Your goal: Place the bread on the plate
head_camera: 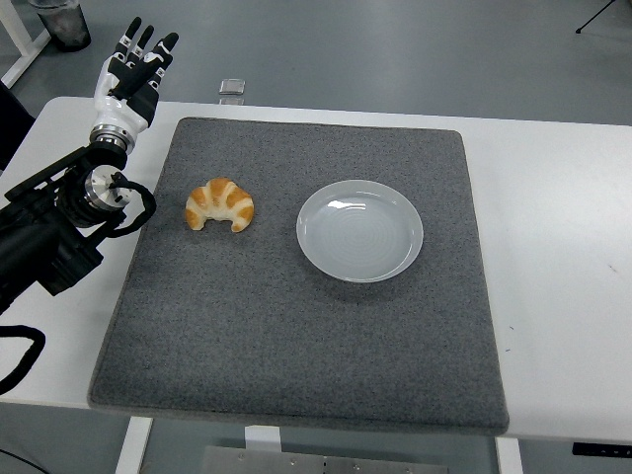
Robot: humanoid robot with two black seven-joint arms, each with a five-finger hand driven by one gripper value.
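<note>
**Left hand raised, bread on the mat**

The left hand (135, 67) is at the upper left of the frame, fingers straight and spread, holding nothing. Below and right of it, the bread (219, 205), a croissant, lies on the grey mat (296, 336) covering the white table (563, 296). The plate (359, 231) sits near the bread, to its right at centre frame, apart from it.
</note>
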